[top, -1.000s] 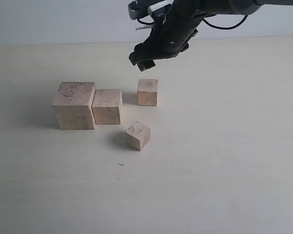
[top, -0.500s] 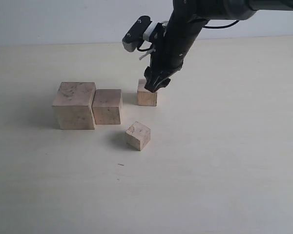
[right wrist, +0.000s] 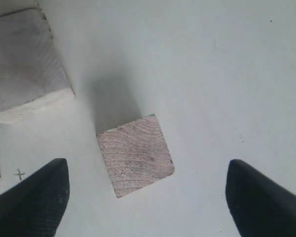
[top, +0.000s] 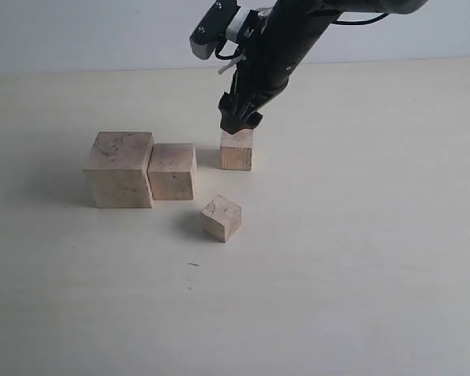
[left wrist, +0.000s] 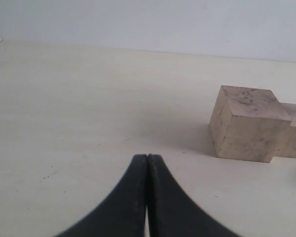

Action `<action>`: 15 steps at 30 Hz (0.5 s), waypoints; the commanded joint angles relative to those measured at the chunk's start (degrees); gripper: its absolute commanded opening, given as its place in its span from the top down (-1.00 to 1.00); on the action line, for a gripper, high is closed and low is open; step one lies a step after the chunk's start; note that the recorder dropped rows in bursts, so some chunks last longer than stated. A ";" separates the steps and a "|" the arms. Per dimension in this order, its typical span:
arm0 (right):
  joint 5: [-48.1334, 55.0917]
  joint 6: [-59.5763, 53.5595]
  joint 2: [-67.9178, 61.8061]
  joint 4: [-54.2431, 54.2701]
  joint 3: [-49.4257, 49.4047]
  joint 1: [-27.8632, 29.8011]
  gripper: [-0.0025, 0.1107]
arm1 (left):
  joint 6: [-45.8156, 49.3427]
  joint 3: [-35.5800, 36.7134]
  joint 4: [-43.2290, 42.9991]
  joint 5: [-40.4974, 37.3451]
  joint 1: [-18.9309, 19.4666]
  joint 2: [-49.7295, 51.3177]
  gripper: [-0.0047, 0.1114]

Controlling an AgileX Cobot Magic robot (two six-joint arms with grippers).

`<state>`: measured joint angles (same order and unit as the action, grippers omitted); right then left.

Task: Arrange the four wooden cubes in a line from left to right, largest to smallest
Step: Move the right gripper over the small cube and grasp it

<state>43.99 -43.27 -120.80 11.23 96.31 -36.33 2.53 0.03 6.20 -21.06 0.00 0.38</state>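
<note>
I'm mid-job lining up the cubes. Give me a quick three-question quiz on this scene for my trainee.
1. How many cubes stand apart from the largest cube and its touching neighbour?
2. True or false: the left gripper is shut.
3. The open right gripper is poised over: A) the largest cube, B) the left gripper, C) the rear cube standing alone.
Key: 1 two; 2 true; 3 C.
</note>
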 commanded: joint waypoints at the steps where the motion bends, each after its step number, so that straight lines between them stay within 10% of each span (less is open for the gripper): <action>1: -1.19 -0.67 0.66 2.04 0.04 0.14 -0.49 | 0.00 -0.03 -0.08 0.67 0.01 -0.38 0.92; 15: 3.24 -12.99 0.66 5.01 0.04 3.12 -0.49 | 0.00 -0.03 -0.08 0.67 0.01 -0.38 0.92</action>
<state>47.70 -50.41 -120.80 11.14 96.31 -34.63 2.53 0.03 6.20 -21.06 0.00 0.38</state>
